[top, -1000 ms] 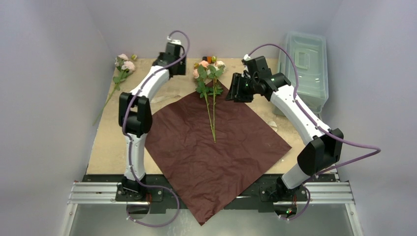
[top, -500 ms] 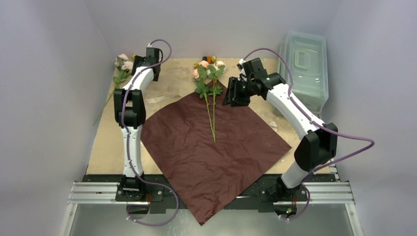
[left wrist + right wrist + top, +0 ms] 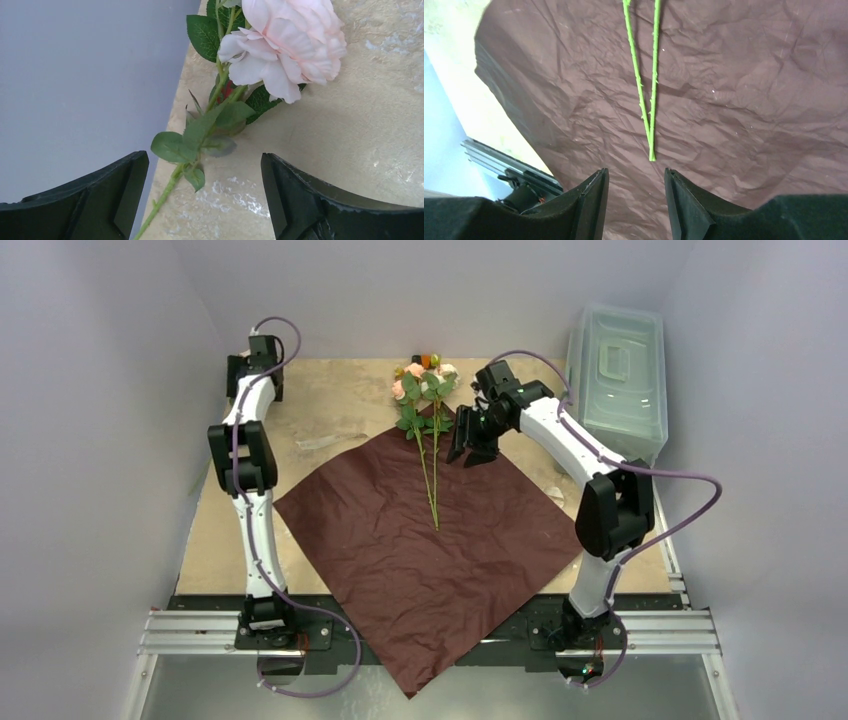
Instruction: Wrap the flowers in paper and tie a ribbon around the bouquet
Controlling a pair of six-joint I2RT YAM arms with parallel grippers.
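The left gripper point(image 3: 202, 161) has been swung to the far left corner, where the rose point(image 3: 290, 40) is hidden beneath it from above. Its fingers are spread empty, with the rose's stem seen between them. The right gripper point(image 3: 635, 172) is held parted and empty, beside the flowers point(image 3: 425, 390) laid on the paper point(image 3: 430, 540).

Your overhead view is lit softly and evenly from above: the crinkly dark maroon paper sheet point(image 3: 430, 540) shows no glare, only faint shadows. In your left wrist view the pale pink rose bloom point(image 3: 290, 45) looks bright, nearly washed out, with a soft shadow on the beige tabletop point(image 3: 360, 140). Your right wrist view is sharp, with crisp creases.
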